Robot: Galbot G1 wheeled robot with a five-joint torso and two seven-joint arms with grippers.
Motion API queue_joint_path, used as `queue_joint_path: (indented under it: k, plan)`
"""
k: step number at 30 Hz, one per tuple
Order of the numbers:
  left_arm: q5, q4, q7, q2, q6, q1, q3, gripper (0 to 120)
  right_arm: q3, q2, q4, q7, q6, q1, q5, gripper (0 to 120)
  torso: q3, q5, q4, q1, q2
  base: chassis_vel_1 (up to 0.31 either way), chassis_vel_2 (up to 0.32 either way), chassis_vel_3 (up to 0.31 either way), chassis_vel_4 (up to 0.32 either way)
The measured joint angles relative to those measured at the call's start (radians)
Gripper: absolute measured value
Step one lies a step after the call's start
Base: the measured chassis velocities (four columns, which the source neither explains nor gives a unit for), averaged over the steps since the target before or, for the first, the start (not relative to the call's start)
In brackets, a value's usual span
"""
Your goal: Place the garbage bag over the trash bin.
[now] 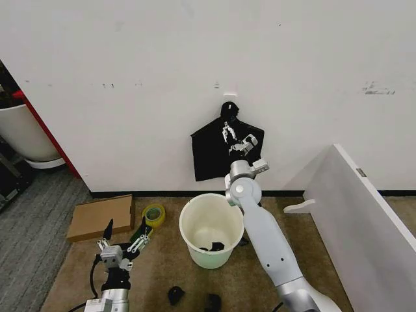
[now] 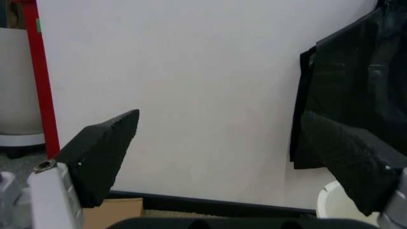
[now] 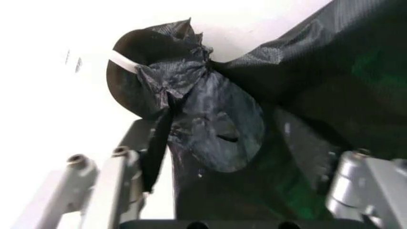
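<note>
The trash bin point(image 1: 187, 235), round and white, stands open on the brown floor by the wall; its rim point(image 2: 328, 199) also shows in the left wrist view. Above it a flat black house-shaped stack point(image 1: 209, 156) with a knotted top point(image 3: 167, 71) hangs on the wall. My right gripper point(image 1: 227, 130) is raised against this stack, open, its fingers point(image 3: 95, 186) spread either side of the black film just under the knot. This stack is the garbage bags. My left gripper point(image 1: 123, 235) hangs low, left of the bin, open and empty, with its pads point(image 2: 105, 152) pointing at the wall.
A cardboard box point(image 1: 101, 218) and a yellow tape roll point(image 1: 154, 214) lie left of the bin. A slanted white panel point(image 1: 364, 221) stands at the right. Small black scraps point(image 1: 175, 294) lie on the floor, and one point(image 1: 213, 247) lies inside the bin. A white tub point(image 1: 23, 133) stands far left.
</note>
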Motion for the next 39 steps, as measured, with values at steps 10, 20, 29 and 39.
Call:
queue_joint_path:
  k: [10, 20, 29, 39]
  plan:
    - [0.001, 0.000, 0.000, -0.001, -0.003, 0.000, 0.003, 100, 0.004, -0.006, 0.018, -0.003, 0.006, -0.017, -0.036, 21, 0.000, 0.0000, -0.0001, 0.000, 0.000, 0.000, 0.000, 0.000, 0.000]
    - [0.003, 0.006, -0.004, 0.009, -0.009, 0.001, 0.002, 100, 0.002, -0.013, 0.041, -0.008, 0.010, -0.050, -0.057, 0, 0.000, 0.0000, -0.0001, 0.000, 0.000, 0.000, 0.000, 0.000, 0.000]
    - [-0.001, 0.008, -0.006, 0.022, -0.011, 0.002, -0.001, 100, -0.004, -0.008, 0.048, -0.018, 0.017, -0.065, -0.071, 0, 0.000, 0.0000, 0.0000, 0.000, 0.000, 0.000, 0.000, 0.000, 0.000]
    - [-0.003, 0.011, -0.011, 0.030, -0.012, 0.001, -0.003, 100, -0.007, 0.008, 0.095, 0.046, -0.002, -0.048, 0.030, 30, 0.000, -0.0001, 0.0000, 0.000, 0.000, 0.000, 0.000, 0.000, 0.000]
